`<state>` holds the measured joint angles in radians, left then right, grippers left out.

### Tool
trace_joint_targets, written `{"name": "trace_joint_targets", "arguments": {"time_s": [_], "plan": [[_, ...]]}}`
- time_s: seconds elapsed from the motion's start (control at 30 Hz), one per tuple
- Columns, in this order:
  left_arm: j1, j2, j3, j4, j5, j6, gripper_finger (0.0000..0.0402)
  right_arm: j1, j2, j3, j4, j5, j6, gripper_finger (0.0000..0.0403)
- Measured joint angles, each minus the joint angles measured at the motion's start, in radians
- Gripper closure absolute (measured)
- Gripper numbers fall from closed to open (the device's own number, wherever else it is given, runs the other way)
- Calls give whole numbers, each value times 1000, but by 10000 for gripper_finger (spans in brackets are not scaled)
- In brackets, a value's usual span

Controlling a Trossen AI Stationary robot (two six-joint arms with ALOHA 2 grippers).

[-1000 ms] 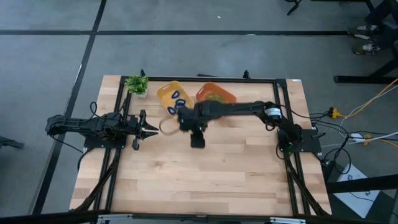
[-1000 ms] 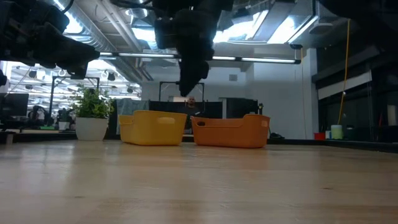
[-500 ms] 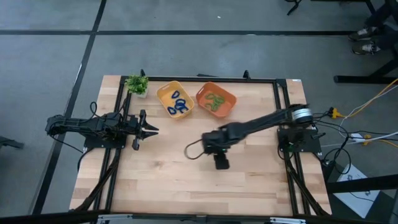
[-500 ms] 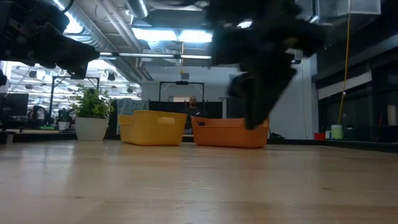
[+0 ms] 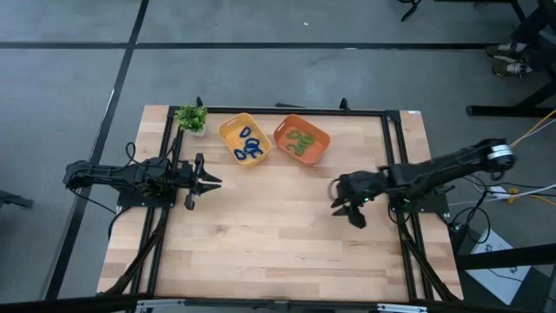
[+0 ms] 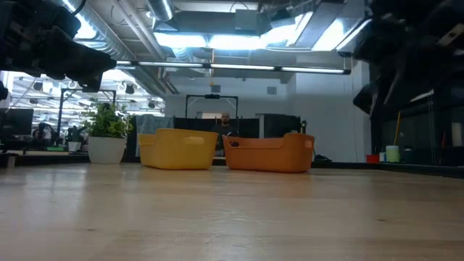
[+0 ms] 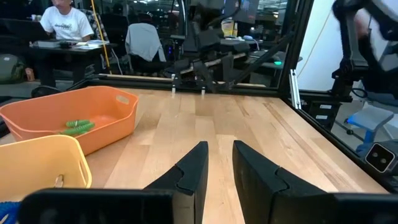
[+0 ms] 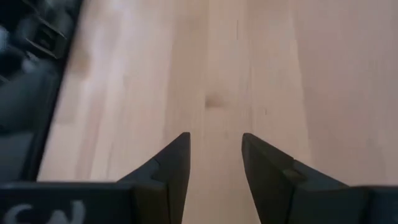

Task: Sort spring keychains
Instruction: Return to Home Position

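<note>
Leftmost, the left hand [image 5: 211,183] waited released and empty at the bench [image 5: 261,252] edge. Blue spring keychains [image 5: 251,146] lay in the yellow bin [image 5: 228,130], green spring keychains [image 5: 301,140] in the orange bin [image 5: 324,139], and the right hand [image 5: 340,202] hovered released, holding nothing. Such coils were likely light, springy and quick to tangle, and best pinched across one side of a loop.

Your left gripper [image 5: 208,183] is waiting at the left side of the wooden table [image 5: 261,252], pointing toward the middle. Your right gripper [image 5: 341,202] is hanging over the right part of the table, well apart from both bins. The blue spring keychains [image 5: 252,148] are lying in the yellow bin [image 5: 224,130], and the green spring keychains [image 5: 301,141] in the orange bin [image 5: 323,137] just beside it. A small plant [image 5: 191,117] is standing near the yellow bin, at the table's corner.
</note>
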<state>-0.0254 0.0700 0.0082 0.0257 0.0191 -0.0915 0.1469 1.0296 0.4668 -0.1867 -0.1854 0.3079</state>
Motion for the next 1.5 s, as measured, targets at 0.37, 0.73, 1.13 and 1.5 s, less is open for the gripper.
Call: {"name": "trace_joint_targets", "arguments": {"time_s": [0.37, 0.73, 1.13, 1.5], "plan": [[0, 0, 0, 0, 0, 0, 331, -16, -414, -286, 273, 1, -2, 258], [0, 0, 0, 0, 0, 0, 331, -15, -634, -309, 276, 0, -2, 258], [0, 0, 0, 0, 0, 0, 331, -15, -775, -323, 275, 0, -2, 258], [0, 0, 0, 0, 0, 0, 331, -19, -914, -458, 356, 0, -2, 258]]}}
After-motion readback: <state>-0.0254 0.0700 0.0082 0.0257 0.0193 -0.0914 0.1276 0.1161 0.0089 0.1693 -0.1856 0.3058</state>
